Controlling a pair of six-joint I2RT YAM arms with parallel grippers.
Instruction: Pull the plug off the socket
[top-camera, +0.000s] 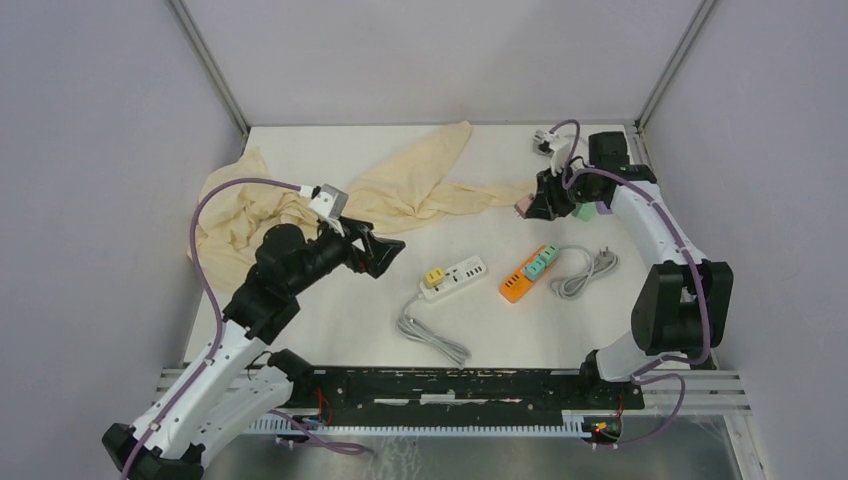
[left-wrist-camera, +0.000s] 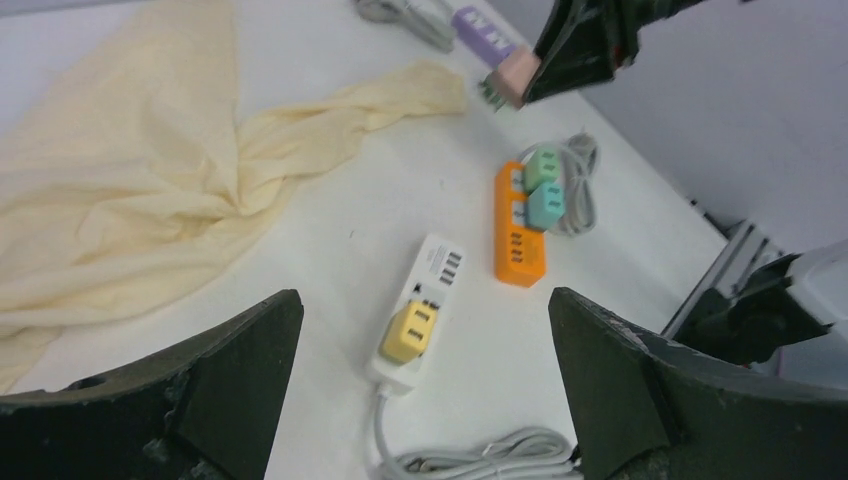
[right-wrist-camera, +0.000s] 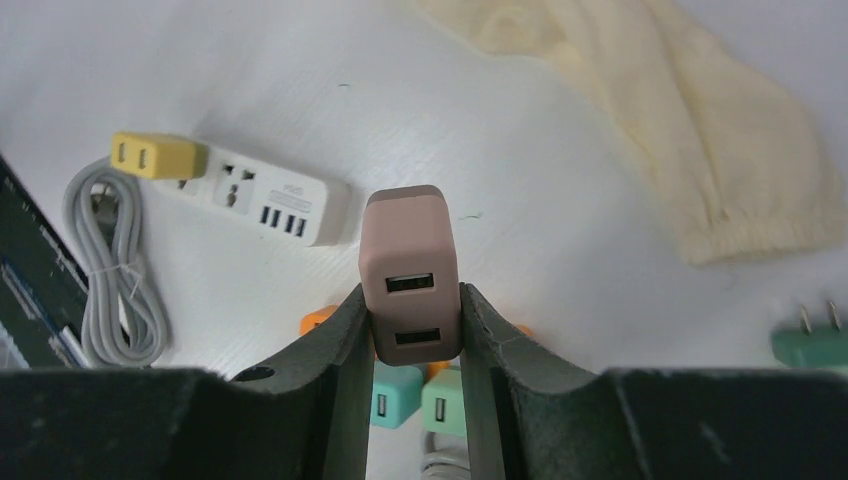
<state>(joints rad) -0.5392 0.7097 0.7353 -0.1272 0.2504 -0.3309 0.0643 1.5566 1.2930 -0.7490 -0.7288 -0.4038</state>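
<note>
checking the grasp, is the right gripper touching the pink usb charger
Touching. In the right wrist view the right gripper has both fingers pressed against the sides of the pink USB charger, no gap.

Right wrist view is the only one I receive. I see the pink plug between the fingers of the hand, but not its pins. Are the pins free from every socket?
Observer: Yes. The left wrist view shows the pink plug with bare pins. The right hand holds it in the air, in no strip.
Operator: Where is the other hand?
Observer: The left hand hovers open between the cloth and the white strip, and it touches nothing.
Operator: My fingers hide most of the orange strip. What is in it?
Observer: The orange strip carries two green plugs, both seated in it.
</note>
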